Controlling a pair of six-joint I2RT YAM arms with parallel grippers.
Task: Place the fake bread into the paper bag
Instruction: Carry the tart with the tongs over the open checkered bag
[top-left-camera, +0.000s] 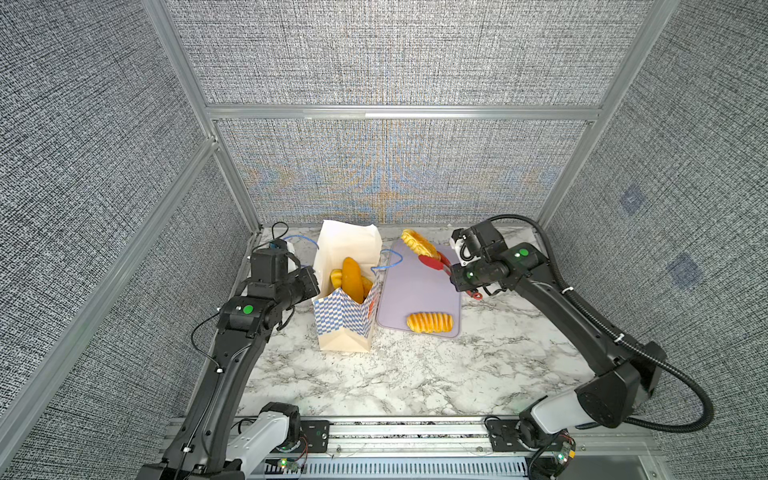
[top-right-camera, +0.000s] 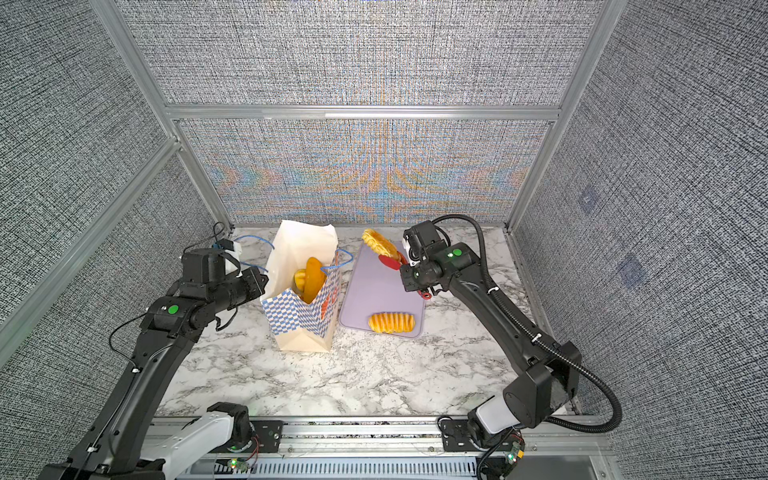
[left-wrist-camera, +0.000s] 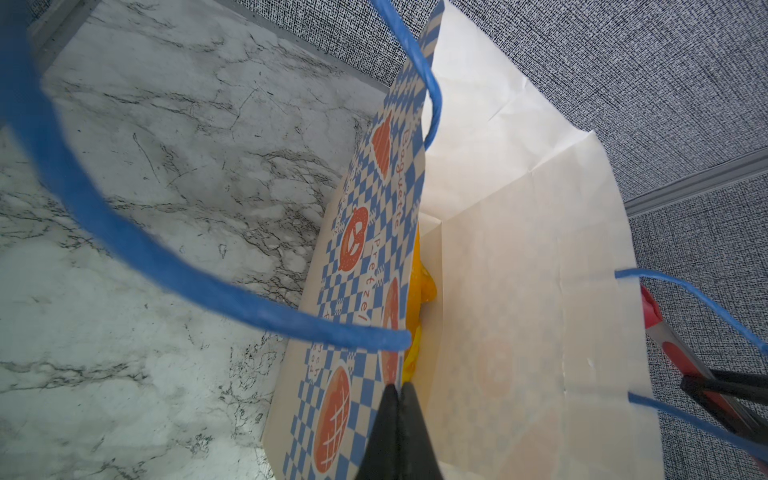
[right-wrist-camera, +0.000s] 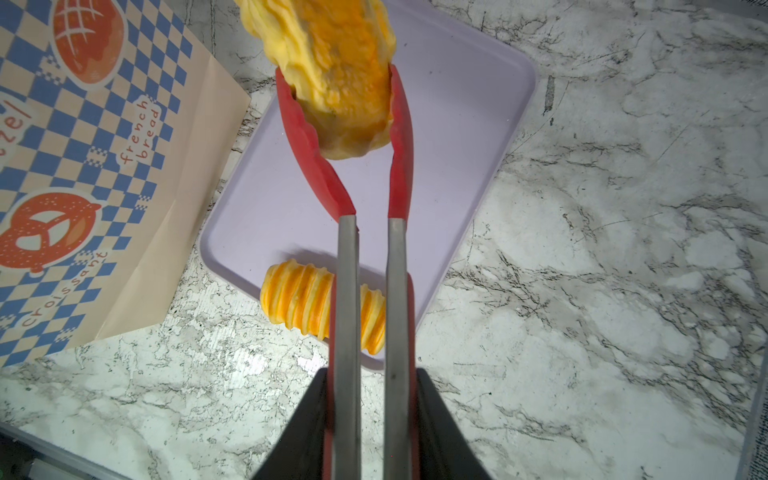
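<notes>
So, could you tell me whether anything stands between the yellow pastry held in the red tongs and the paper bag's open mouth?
Only the blue cord handle, looping out from the rim of the cream checkered paper bag toward the lavender tray; the yellow lattice pastry should pass above it.

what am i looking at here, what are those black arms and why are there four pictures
These are two black robot arms working at a marble table. Two pictures look down on the whole scene from two overhead cameras. The two close-ups come from a small camera on each arm's wrist.

Each arm ends in a pincer. The left pincer is shut on the rim of the paper bag, which has a long loaf standing inside. The right pincer squeezes a pair of red tongs. The tongs grip a yellow pastry at the far end of the lavender tray. A ribbed roll lies on that tray.
</notes>
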